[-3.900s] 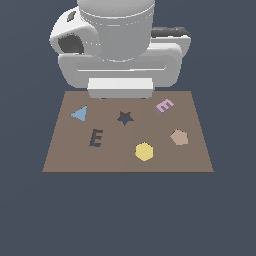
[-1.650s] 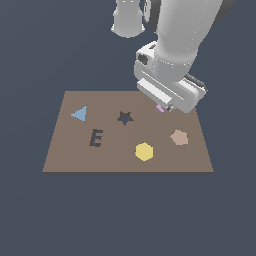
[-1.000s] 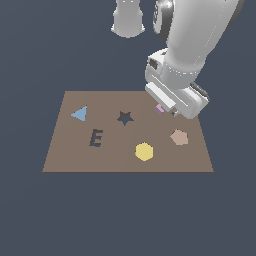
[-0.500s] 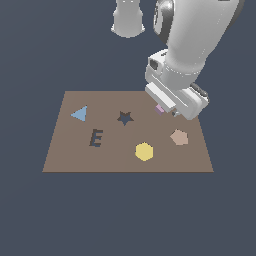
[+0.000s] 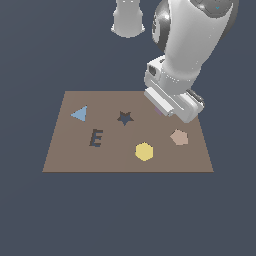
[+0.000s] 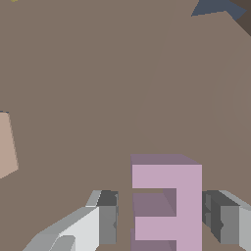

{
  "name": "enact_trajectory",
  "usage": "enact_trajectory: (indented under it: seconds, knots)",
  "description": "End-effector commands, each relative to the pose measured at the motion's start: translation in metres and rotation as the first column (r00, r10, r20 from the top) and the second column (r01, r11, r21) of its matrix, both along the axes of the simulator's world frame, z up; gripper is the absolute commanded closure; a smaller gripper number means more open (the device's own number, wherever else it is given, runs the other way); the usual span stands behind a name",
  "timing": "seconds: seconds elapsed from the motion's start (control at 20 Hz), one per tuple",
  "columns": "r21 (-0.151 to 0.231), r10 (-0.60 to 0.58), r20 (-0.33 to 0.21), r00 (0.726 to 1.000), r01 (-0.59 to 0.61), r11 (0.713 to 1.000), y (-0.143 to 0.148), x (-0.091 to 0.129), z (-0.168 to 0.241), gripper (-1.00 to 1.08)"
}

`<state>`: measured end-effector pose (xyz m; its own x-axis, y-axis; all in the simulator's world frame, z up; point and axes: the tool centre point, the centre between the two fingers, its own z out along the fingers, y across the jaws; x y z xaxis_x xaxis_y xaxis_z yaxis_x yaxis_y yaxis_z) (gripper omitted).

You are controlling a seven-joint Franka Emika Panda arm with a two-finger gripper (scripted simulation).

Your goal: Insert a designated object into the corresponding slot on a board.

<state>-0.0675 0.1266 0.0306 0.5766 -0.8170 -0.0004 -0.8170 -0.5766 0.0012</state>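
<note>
Since half a second ago the arm has lowered slightly. The gripper (image 6: 159,223) stays open around the lilac E block (image 6: 166,206) on the board (image 5: 65,155), fingers (image 6: 105,220) not touching it.

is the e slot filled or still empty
Empty: the dark E slot shows bare on the board; the lilac E block sits between the pincer fingers.

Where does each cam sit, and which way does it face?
Exterior view: off the arm, raised, looking down at the board; the arm's links and wrist show, the gripper hiding most of the lilac E block.
Wrist view: on the wrist, looking down past the fingers at the lilac E block between them.
Shared: board, tan pentagon.
</note>
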Motion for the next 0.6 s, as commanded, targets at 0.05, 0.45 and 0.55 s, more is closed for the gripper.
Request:
enact_trajectory:
  seconds: [0.05, 0.45, 0.55]
  knots:
    - [0.000, 0.000, 0.001, 1.000, 0.000, 1.000, 0.0001, 0.0004, -0.0007, 1.08]
    - [0.000, 0.000, 0.001, 1.000, 0.000, 1.000, 0.0002, 0.0005, -0.0006, 1.08]
    - [0.000, 0.000, 0.001, 1.000, 0.000, 1.000, 0.0002, 0.0007, 0.0019, 1.08]
